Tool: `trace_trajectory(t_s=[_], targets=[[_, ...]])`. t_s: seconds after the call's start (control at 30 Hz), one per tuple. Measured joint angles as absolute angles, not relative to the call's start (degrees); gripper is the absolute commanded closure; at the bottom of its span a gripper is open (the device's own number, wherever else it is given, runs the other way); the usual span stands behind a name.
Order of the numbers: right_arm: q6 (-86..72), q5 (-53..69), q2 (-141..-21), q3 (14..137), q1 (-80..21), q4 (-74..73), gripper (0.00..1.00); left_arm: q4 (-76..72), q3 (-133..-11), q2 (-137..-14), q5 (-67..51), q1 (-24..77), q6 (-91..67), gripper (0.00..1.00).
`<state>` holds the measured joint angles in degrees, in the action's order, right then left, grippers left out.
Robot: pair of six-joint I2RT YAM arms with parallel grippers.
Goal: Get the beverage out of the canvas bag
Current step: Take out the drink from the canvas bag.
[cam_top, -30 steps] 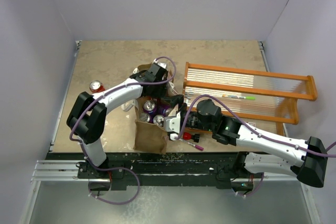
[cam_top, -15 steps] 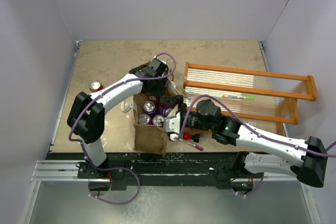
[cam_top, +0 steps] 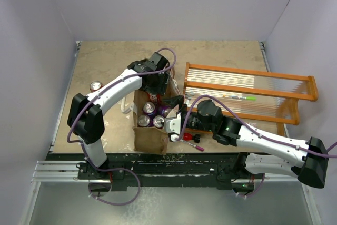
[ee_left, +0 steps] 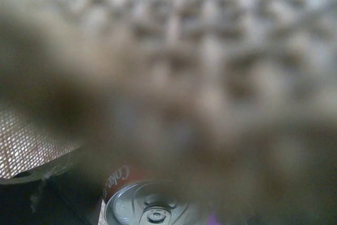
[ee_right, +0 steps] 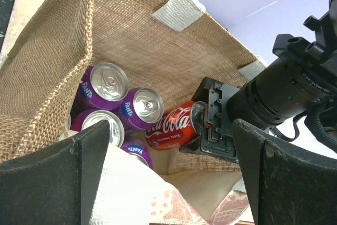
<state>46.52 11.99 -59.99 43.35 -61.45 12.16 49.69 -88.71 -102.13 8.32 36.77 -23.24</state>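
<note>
Left arm raised its gripper a little within 1 s. Left gripper (ee_right: 201, 121) clamps Coke can (ee_right: 171, 126), tipped sideways, inside canvas bag (cam_top: 150, 138) (counter (cam_top: 105, 59) near edge, middle). Right gripper (cam_top: 176, 108) spread wide at rim. Lift-out pending.

The beige, stone-patterned tabletop (cam_top: 105, 56) carries a tall tan-brown canvas tote bag (cam_top: 148, 138), which stands open-topped near the middle of the front edge. An orange wooden-framed rack (cam_top: 247, 70) with pale slats lies across the right half, its far end close to the right edge. A red drink can (cam_top: 96, 85) stands upright near the left edge, well apart from the bag. A thin purple-tipped pen (cam_top: 197, 146) lies by the front edge, just right of the bag.
</note>
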Motion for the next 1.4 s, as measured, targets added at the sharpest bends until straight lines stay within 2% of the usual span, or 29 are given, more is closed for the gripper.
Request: trace_trajectory(t_s=[0.53,0.93,1.4], targets=[[46.94,12.99,-60.77,43.38,-61.45,12.38,0.00,58.28,-96.18,-102.08,5.93,36.80,-23.62,1.00],[46.70,13.02,-61.12,43.42,-61.43,12.86,0.00,59.68,-96.62,-101.10,4.86,36.84,-24.95,1.00],[32.67,6.33,-62.19,47.94,-61.47,18.74,0.00,62.94,-97.08,-100.66,4.23,37.01,-25.10,1.00]])
